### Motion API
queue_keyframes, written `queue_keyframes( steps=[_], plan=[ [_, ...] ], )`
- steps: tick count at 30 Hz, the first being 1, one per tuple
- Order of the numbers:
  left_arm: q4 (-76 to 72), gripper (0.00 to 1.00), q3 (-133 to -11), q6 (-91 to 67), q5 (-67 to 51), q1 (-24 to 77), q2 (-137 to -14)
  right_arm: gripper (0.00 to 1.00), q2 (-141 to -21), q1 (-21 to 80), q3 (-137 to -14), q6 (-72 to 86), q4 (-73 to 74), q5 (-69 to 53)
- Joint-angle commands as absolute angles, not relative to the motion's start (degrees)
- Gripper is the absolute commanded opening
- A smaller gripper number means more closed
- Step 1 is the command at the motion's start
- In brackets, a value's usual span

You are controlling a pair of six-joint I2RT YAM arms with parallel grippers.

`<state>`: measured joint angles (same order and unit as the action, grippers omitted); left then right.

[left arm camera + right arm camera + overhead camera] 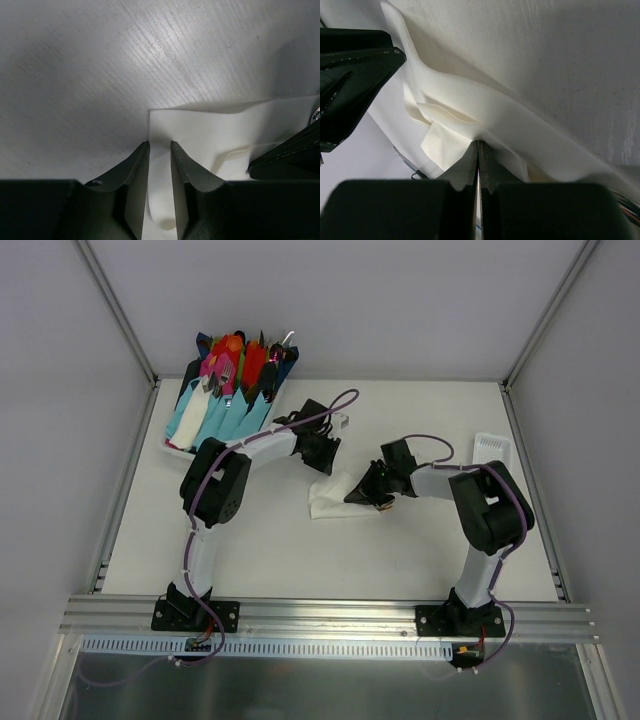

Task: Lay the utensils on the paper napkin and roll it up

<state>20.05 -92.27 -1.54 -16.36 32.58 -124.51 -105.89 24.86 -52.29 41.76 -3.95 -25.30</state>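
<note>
Two claws meet over the paper napkin [328, 503], which lies crumpled just below the middle of the top view on the pale surface [290, 550]. The left claw [323, 462] comes at the sheet from its upper edge and the right claw [362, 496] from its right side. They are near each other, with the napkin between and under them. The sheet's right part rises toward the right claw, while its lower left corner lies flat.

Seen from the left wrist, that claw's fingers [134, 172] stand a narrow gap apart. A rounded ridge of napkin runs up the gap from the bottom of the frame, but I cannot tell whether the pads squeeze it. One napkin corner sits just above the fingertips, and the sheet spreads toward the right of the frame.

From the right wrist, the fingers [466, 170] are pressed together, nipping a fold of napkin at lower centre. A creased band runs from upper left to lower right.

At the upper left of the top view sits a bundle of bright cutlery [228, 385] in light-blue wraps. A white slotted tray [493, 448] lies at the right, well apart from the napkin.
</note>
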Motion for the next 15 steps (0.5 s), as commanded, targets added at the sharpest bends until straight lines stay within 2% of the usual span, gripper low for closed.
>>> queue_keyframes(
  steps=[1, 9, 15],
  plan=[
    [22.41, 0.22, -90.18, -0.7, -16.26, 33.13, -126.91, 0.0, -109.42, 23.64, -51.15, 38.23, 3.43, -17.67],
    [22.5, 0.01, -92.81, -3.51, -22.22, 30.06, -121.83, 0.0, -109.51, 23.03, -51.33, 37.53, 3.6, -17.67],
    [22.5, 0.0, -91.32, -4.3, -28.12, 29.09, -116.55, 0.0, -109.25, 22.59, -51.24, 37.09, 3.96, -17.49]
  ],
)
